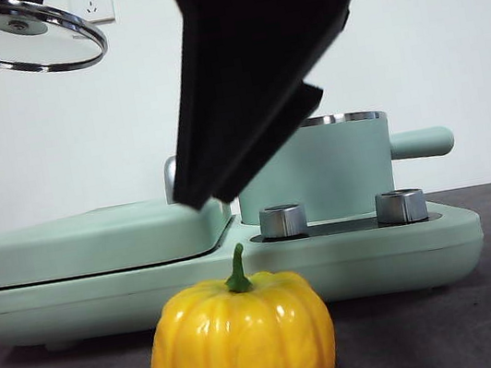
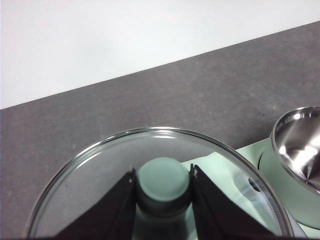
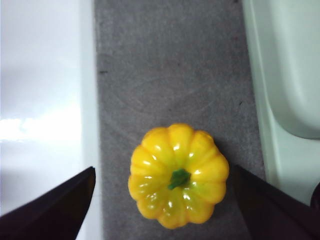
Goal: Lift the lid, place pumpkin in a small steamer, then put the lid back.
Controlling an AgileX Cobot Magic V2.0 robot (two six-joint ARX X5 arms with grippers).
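Observation:
The yellow-orange pumpkin with its green stem stands on the dark table in front of the appliance. My right gripper hangs open above the pumpkin, one jaw on each side and apart from it; in the front view it is the big dark shape coming down from the top. My left gripper is shut on the mint-green knob of the glass lid, held high at the upper left. The mint-green small steamer stands uncovered, its steel inside showing.
The steamer sits on a mint-green appliance base with two steel dials. A wide flat griddle cover takes the left half. The steamer's side handle points right. A white wall is behind.

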